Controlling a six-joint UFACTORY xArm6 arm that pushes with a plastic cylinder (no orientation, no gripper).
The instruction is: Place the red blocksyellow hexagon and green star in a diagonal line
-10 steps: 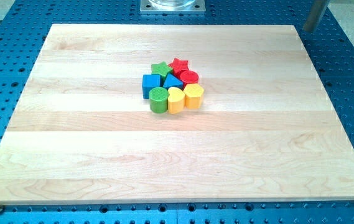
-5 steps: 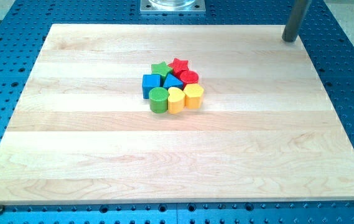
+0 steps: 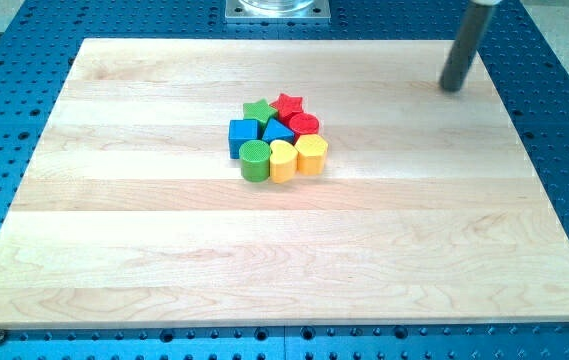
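Note:
Several blocks sit packed together near the board's middle. A red star (image 3: 288, 103) and a red cylinder (image 3: 304, 124) are at the cluster's top right. A green star (image 3: 258, 110) is at its top left. A yellow hexagon (image 3: 311, 153) is at its bottom right, touching a yellow heart (image 3: 282, 160). My tip (image 3: 451, 89) is on the board far to the upper right of the cluster, well apart from every block.
A blue cube (image 3: 243, 135), a blue triangle (image 3: 278, 132) and a green cylinder (image 3: 255, 159) are also in the cluster. The wooden board (image 3: 144, 260) lies on a blue perforated table. A metal mount (image 3: 277, 9) is at the view's top.
My tip has moved from the top right corner, off the board, down and left onto the board. The blocks have not moved.

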